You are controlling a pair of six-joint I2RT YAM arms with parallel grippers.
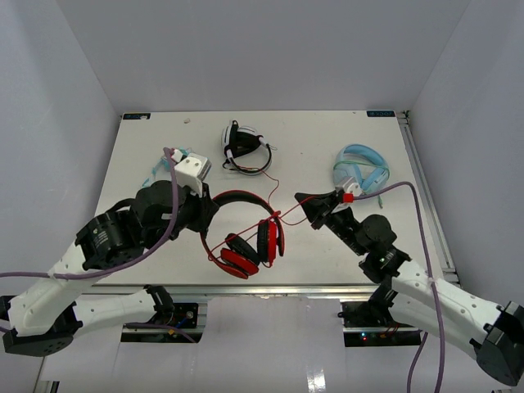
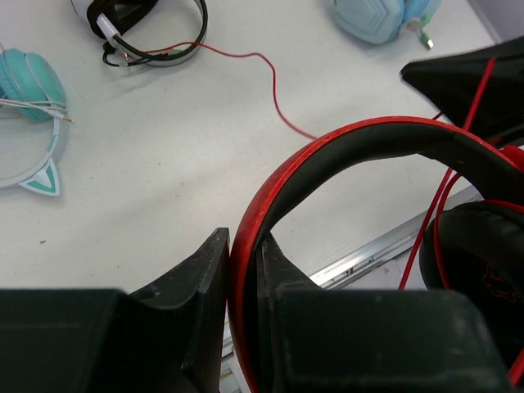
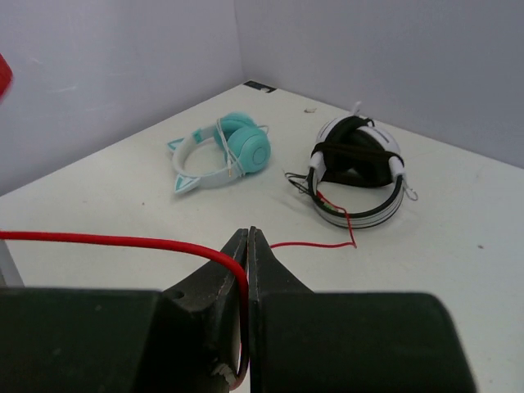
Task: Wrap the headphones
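Clamping the red band between closed fingers, the left gripper [image 2: 237, 246] holds the headphones [image 1: 266, 239] right at its tips, with the band arching away to its right and the ear cups low beside it; whether the cups rest on the table [image 1: 319, 139] I cannot tell; that firm hold looks meant to steady the frame as something to wind around; the right gripper [image 3: 248, 241] is shut on the thin red cable [image 3: 123, 241], pinched well back from its tips; from there one stretch runs off to its left, toward the headphones, fairly taut, which I take as tension for laying a turn; the loose tail lies on the table ahead of its fingers, reaching the black-and-white pair [image 1: 244, 147]; a teal pair [image 3: 225, 151] sits further ahead and left, well apart; a strand or two cross by the ear cup, so winding seems only begun.
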